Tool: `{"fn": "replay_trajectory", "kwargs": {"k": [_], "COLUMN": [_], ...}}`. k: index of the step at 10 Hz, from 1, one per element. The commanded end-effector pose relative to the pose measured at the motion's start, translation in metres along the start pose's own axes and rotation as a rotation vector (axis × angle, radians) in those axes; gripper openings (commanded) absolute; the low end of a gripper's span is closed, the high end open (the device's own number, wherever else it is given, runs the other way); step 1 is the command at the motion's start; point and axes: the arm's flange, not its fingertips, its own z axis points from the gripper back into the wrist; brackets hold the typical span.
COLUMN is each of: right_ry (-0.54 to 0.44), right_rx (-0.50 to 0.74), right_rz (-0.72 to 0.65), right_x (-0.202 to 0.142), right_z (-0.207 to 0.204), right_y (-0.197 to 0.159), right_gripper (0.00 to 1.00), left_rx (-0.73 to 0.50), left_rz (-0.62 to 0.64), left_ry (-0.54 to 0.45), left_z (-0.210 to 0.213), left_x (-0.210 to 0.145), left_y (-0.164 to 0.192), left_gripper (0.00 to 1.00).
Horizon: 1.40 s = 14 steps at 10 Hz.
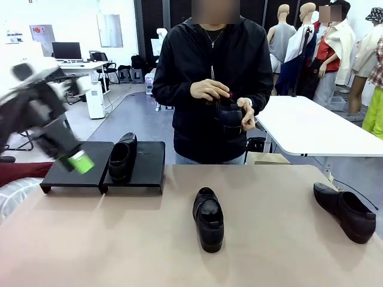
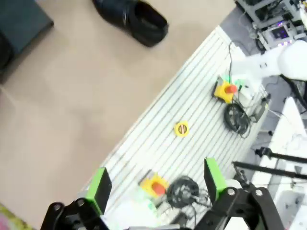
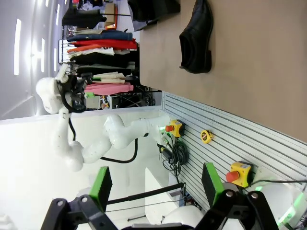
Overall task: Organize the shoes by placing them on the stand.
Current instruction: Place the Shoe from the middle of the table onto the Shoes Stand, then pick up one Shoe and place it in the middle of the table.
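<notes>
One dress shoe [image 1: 122, 156] sits on the stand [image 1: 149, 162]; the mid-worktop shoe [image 1: 209, 219], right-edge shoe [image 1: 347, 210] and the person's [image 1: 209, 60] held shoe [image 1: 229, 115] remain. My left claw [image 2: 157, 181] and right claw [image 3: 157, 182] gape empty.

We look along our right hand [image 3: 157, 187]: its two green pads [image 3: 103, 189] stand wide apart with nothing between them. Beyond them runs a grey slatted panel [image 3: 268, 153] carrying a yellow box with a red button [image 3: 240, 172], a second yellow box [image 3: 173, 128] and a yellow tape measure [image 3: 206, 136]. Past the panel, a black shoe [image 3: 196, 38] rests on the tan surface [image 3: 259, 72]. Off to one side, a white arm [image 3: 120, 134] bends near a rack of coloured clothes [image 3: 103, 57].
</notes>
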Motion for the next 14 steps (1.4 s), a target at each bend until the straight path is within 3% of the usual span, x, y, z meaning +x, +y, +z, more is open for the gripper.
{"fn": "replay_trajectory", "kwargs": {"k": [1,3,4,5,14], "right_ry": [-0.002,-0.002,-0.002,-0.002,-0.002], "right_rx": [0.008,0.008,0.008,0.008,0.008], "right_rz": [-0.012,-0.012,-0.012,-0.012,-0.012], "right_x": [-0.001,-0.001,-0.001,-0.001,-0.001], "right_z": [0.001,0.001,0.001,0.001,0.001], "right_y": [0.005,0.005,0.005,0.005,0.005], "right_gripper": [1.0,1.0,1.0,1.0,1.0], "left_rx": [0.079,-0.009,-0.022,0.04,0.04], "left_rz": [0.18,0.318,0.444,0.25,0.25], "left_ry": [-0.147,-0.236,-0.242,-0.16,-0.16], "left_z": [-0.006,-0.008,-0.012,0.013,0.013], "left_x": [-0.07,-0.11,-0.109,-0.088,-0.088], "left_y": [0.007,0.039,0.065,0.023,0.023], "left_gripper": [1.0,1.0,1.0,1.0,1.0]}}
